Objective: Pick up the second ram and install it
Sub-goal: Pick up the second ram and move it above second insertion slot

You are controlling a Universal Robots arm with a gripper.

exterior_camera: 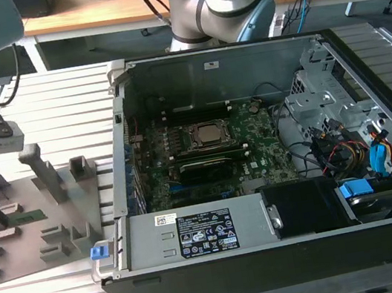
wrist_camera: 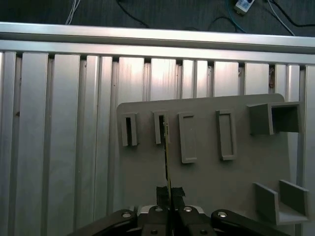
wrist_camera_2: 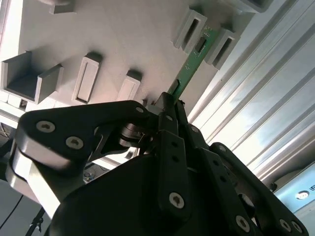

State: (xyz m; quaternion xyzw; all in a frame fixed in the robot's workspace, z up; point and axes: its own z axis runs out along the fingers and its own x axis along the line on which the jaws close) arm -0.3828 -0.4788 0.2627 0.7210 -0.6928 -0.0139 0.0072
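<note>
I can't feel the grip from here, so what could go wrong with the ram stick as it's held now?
1. The tool pinches the second ram at one end, so the long stick may tilt or slip.
2. Its far end is free in the air above the gray holder blocks on the fixture plate; a low move could knock it against them.

matt plastic holder (wrist_camera: 206, 182) on shiny metal table (wrist_camera: 64, 128).

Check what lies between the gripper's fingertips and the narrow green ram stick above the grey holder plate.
Nothing. In both wrist views the black gripper pinches the narrow green ram stick directly, with no gap.
</note>
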